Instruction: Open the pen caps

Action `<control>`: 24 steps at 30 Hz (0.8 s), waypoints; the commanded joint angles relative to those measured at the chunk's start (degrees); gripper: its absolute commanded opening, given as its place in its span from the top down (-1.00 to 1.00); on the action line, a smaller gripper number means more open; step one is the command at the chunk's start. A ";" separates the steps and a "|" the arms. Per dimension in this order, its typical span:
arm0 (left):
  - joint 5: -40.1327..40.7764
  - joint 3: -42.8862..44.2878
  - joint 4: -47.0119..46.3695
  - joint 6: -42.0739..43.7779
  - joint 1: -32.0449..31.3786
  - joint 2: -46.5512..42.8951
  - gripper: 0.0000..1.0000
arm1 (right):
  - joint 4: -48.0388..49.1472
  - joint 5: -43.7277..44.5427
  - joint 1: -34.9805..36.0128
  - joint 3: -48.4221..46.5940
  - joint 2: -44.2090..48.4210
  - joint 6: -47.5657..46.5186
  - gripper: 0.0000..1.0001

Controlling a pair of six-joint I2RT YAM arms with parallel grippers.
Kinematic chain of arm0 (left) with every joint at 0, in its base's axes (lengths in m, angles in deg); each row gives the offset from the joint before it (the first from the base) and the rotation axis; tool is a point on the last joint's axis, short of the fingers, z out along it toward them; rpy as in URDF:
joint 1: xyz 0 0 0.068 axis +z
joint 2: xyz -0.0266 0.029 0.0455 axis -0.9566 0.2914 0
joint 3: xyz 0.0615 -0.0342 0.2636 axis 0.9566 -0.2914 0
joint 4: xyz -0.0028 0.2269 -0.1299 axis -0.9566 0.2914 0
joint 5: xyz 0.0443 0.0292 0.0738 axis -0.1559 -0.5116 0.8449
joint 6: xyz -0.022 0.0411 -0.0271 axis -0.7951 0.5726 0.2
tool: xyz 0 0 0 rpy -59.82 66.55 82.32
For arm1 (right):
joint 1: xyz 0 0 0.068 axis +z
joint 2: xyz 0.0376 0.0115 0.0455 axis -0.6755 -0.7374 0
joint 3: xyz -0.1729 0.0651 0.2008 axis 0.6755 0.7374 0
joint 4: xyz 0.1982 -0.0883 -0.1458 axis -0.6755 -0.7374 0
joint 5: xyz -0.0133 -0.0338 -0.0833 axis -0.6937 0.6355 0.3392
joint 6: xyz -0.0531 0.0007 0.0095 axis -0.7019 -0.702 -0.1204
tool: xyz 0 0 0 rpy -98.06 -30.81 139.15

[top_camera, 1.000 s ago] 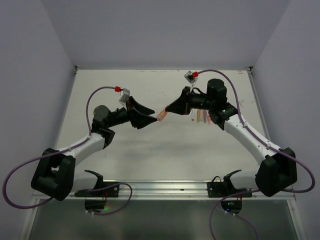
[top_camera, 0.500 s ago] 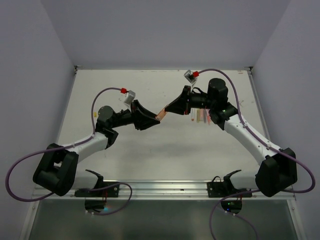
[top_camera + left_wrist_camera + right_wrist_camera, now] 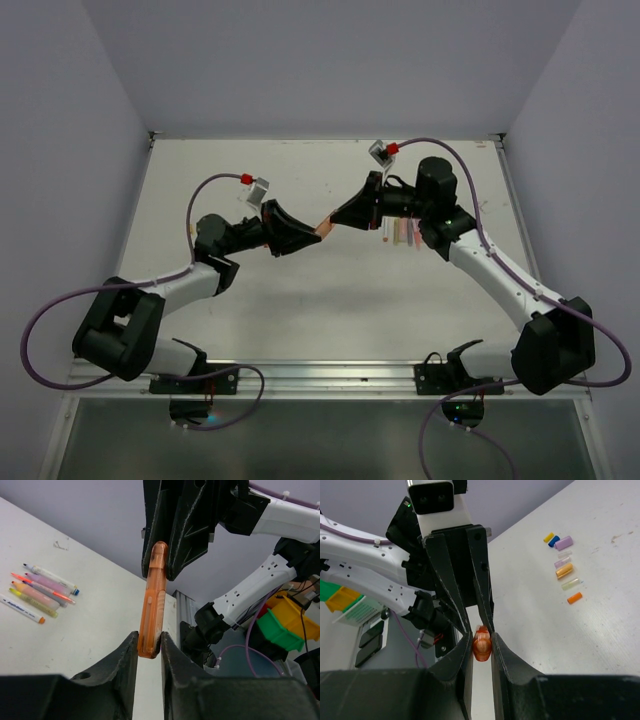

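An orange pen (image 3: 324, 229) hangs in the air between my two grippers, above the table's middle. My left gripper (image 3: 314, 240) is shut on its wider near end (image 3: 149, 647). My right gripper (image 3: 336, 221) is shut on the other end (image 3: 482, 647). In the left wrist view the pen (image 3: 154, 605) runs up from my jaws into the right gripper (image 3: 162, 567). Several more pens (image 3: 40, 592) lie side by side on the table, also seen under the right arm in the top view (image 3: 400, 234). Several loose pen caps (image 3: 564, 570), among them yellow, blue, lilac and orange, lie on the table.
The table (image 3: 262, 151) is walled at the back and both sides. A metal rail (image 3: 320, 375) runs along the near edge. Coloured bins (image 3: 285, 622) stand beyond the table's edge.
My left arm has reached right, and its open jaws have closed on the free end of the orange pen. The right gripper has held the pen nearly still.
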 commanded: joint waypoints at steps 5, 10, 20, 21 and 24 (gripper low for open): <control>0.89 -0.08 -4.47 -1.83 -0.36 -0.88 0.74 | 2.10 -0.47 -0.10 0.20 3.48 -1.85 1.00; 1.33 -2.02 -0.60 0.54 -0.36 -2.91 0.86 | 1.40 0.49 -0.28 -0.94 4.09 -2.03 1.00; 1.69 -6.94 1.42 2.57 -0.36 -6.42 0.85 | -0.98 1.90 -0.36 -3.23 4.97 -3.87 1.00; 1.60 -7.11 1.42 2.83 -0.36 -6.60 0.85 | -1.06 1.90 -0.36 -3.31 4.80 -3.79 1.00; 1.34 -7.56 1.42 3.09 -0.27 -6.95 0.82 | -0.98 1.81 -0.36 -3.40 4.71 -3.70 1.00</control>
